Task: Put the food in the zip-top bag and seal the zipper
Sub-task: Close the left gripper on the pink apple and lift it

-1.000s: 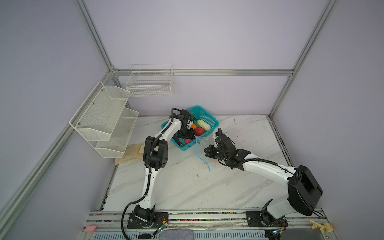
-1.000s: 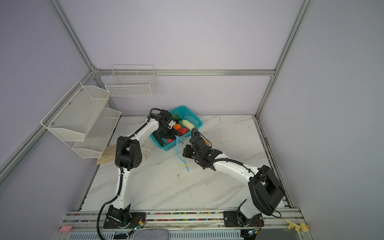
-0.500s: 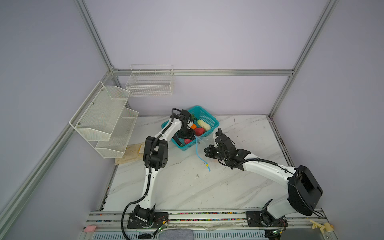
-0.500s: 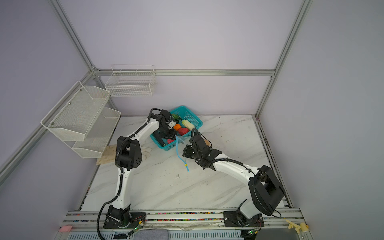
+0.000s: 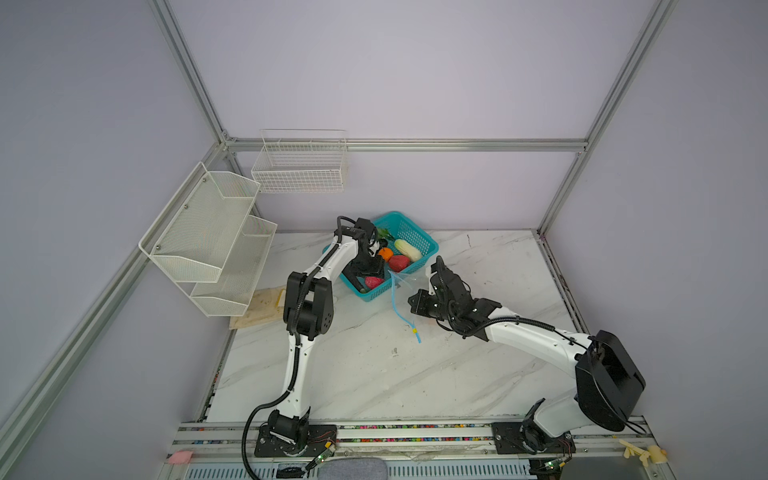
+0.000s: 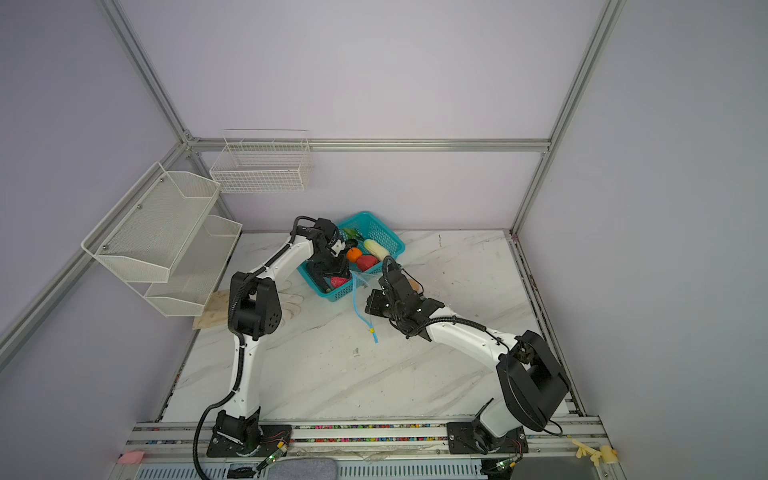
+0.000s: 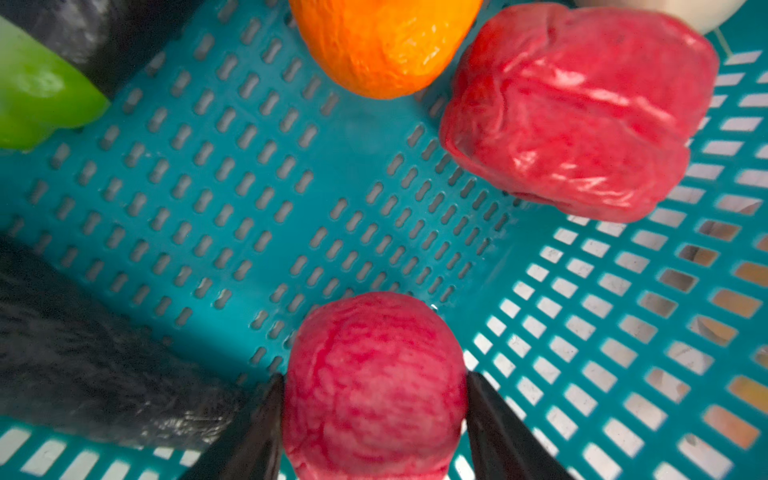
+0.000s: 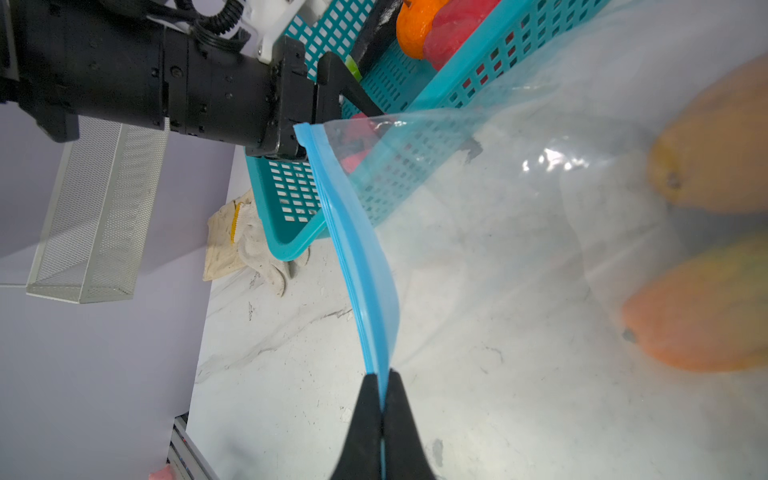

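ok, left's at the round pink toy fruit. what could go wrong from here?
Left gripper catches the round pink toy fruit only by its tips; may slip on lifting.
Right gripper pinches the light-blue zipper strip of the clear plastic bag; the mouth looks nearly shut, fruit may not enter.

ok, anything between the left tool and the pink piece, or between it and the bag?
Nothing blocks the grasp: the left tool straddles the pink piece. The basket wall stands between it and the zip-top bag that the right tool holds.
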Controlling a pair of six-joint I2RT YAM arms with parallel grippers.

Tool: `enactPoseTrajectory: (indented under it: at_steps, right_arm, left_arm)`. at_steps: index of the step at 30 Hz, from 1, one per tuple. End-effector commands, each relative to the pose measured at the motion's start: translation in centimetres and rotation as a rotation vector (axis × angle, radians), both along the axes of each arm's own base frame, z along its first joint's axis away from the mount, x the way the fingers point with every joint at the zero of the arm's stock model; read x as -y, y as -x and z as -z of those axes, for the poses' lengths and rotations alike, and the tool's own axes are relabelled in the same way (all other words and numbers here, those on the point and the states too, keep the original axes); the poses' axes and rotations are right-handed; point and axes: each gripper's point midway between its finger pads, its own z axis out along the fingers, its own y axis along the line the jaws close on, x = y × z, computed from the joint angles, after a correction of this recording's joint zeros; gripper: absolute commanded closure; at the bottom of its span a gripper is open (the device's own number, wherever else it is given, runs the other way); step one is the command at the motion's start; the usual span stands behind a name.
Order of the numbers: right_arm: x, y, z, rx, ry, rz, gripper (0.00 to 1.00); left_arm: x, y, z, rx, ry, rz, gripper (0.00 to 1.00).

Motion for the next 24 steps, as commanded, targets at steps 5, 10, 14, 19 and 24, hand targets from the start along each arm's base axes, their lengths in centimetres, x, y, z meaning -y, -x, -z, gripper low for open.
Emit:
enactPoseTrajectory:
  at_steps: [5, 10, 14, 19, 24]
  right_arm:
    - [-0.2, -0.2, -0.4, 0.019, -0.011, 0.004, 1.00]
    - [-0.3, -0.1, -0.5, 0.021, -0.014, -0.001, 1.00]
    - [-0.3, -0.1, -0.4, 0.020, -0.015, -0.003, 1.00]
    - [-0.4, -0.1, -0.5, 0.022, -0.019, -0.005, 1.00]
    - [-0.4, -0.1, -0.4, 0.020, -0.019, -0.005, 1.00]
  left_arm:
    - [0.0, -2.0, -7.1, 0.160, 0.077, -0.039, 0.37]
    - [0.0, -2.0, -7.9, 0.176, 0.086, -0.039, 0.38]
    - [-0.1, -1.8, -8.4, 0.187, 0.087, -0.039, 0.38]
    - [-0.4, -1.6, -9.4, 0.205, 0.101, -0.066, 0.39]
    - [-0.6, -1.3, -10.0, 0.217, 0.118, -0.083, 0.40]
